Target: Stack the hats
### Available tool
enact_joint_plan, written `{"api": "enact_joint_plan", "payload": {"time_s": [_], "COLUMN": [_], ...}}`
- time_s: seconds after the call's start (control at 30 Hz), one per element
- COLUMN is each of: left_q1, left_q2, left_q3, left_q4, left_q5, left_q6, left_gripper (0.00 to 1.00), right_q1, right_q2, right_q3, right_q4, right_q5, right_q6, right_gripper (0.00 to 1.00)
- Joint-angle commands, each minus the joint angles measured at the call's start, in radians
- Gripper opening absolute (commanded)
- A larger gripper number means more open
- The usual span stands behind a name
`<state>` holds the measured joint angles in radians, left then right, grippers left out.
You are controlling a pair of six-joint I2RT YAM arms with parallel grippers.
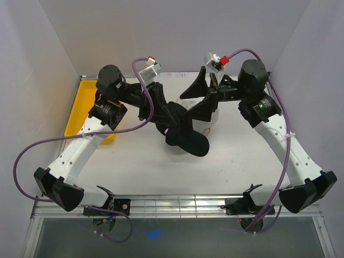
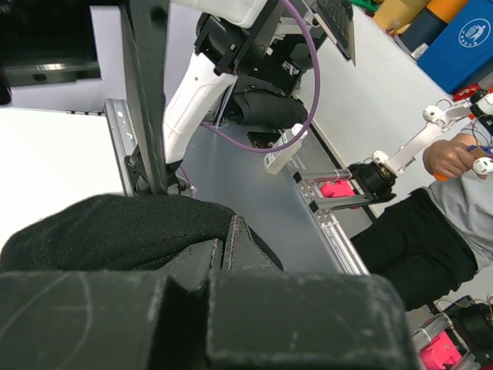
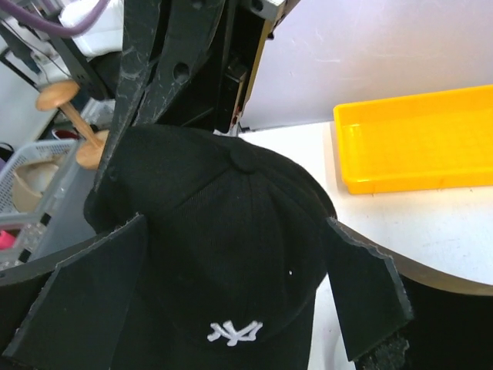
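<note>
My right gripper (image 3: 235, 231) is spread around the soft, light-looking black cap (image 3: 231, 185), the left gripper (image 2: 225, 258) clenched on it; I would take the stiffer brim (image 1: 196, 147).

so the left arm (image 1: 80, 153) and right arm (image 1: 282, 142) both lean in toward the middle, left gripper (image 1: 171, 119) clamped shut, right gripper (image 1: 201, 99) spread wide
</note>
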<state>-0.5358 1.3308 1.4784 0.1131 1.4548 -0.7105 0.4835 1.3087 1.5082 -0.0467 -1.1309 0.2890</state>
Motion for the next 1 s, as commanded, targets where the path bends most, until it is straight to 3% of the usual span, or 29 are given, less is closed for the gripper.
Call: {"api": "enact_joint_plan", "payload": {"time_s": [0.0, 0.1, 0.27, 0.33, 0.47, 0.5, 0.6, 0.67, 0.7, 0.73, 0.77, 0.8, 0.87, 0.9, 0.97], "left_q1": [-0.018, -0.029, -0.030, -0.030, -0.030, -0.030, -0.027, -0.023, -0.015, -0.010, -0.006, -0.001, 0.007, 0.008, 0.013], "left_q2": [0.004, 0.022, 0.045, 0.051, 0.062, 0.065, 0.058, 0.044, 0.039, 0.035, 0.030, 0.028, 0.031, 0.031, 0.039], "left_q3": [0.052, 0.068, 0.072, 0.074, 0.092, 0.097, 0.102, 0.088, 0.082, 0.077, 0.069, 0.069, 0.074, 0.075, 0.082], "left_q4": [0.025, 0.025, 0.030, 0.031, 0.034, 0.036, 0.034, 0.034, 0.034, 0.033, 0.036, 0.036, 0.036, 0.034, 0.036], "left_q5": [-0.008, -0.005, 0.003, 0.007, 0.013, 0.016, 0.022, 0.026, 0.027, 0.029, 0.033, 0.035, 0.044, 0.045, 0.050], "left_q6": [0.025, 0.025, 0.023, 0.023, 0.022, 0.022, 0.022, 0.025, 0.026, 0.026, 0.026, 0.026, 0.022, 0.020, 0.016], "left_gripper": [0.00, 0.00, 0.00, 0.00, 0.00, 0.00, 0.00, 0.00, 0.00, 0.00, 0.00, 0.00, 0.00, 0.00, 0.00], "right_q1": [0.058, 0.081, 0.086, 0.087, 0.086, 0.087, 0.086, 0.084, 0.084, 0.081, 0.070, 0.063, 0.044, 0.038, 0.026], "right_q2": [-0.014, 0.001, -0.015, -0.023, -0.034, -0.037, -0.054, -0.078, -0.086, -0.103, -0.112, -0.120, -0.149, -0.160, -0.183], "right_q3": [0.038, 0.067, 0.040, 0.027, 0.003, -0.006, -0.006, -0.003, -0.002, 0.000, 0.000, 0.000, -0.008, -0.011, -0.022], "right_q4": [-0.174, -0.272, -0.265, -0.243, -0.216, -0.208, -0.226, -0.249, -0.254, -0.257, -0.260, -0.263, -0.266, -0.265, -0.266], "right_q5": [0.088, 0.157, 0.192, 0.181, 0.161, 0.161, 0.198, 0.253, 0.276, 0.307, 0.315, 0.324, 0.316, 0.304, 0.284], "right_q6": [-0.184, -0.267, -0.281, -0.275, -0.252, -0.245, -0.249, -0.274, -0.277, -0.283, -0.283, -0.283, -0.284, -0.284, -0.284], "right_gripper": [0.98, 0.98, 0.95, 0.90, 0.61, 0.49, 0.31, 0.25, 0.16, 0.14, 0.15, 0.33, 0.55, 0.72, 0.81]}}
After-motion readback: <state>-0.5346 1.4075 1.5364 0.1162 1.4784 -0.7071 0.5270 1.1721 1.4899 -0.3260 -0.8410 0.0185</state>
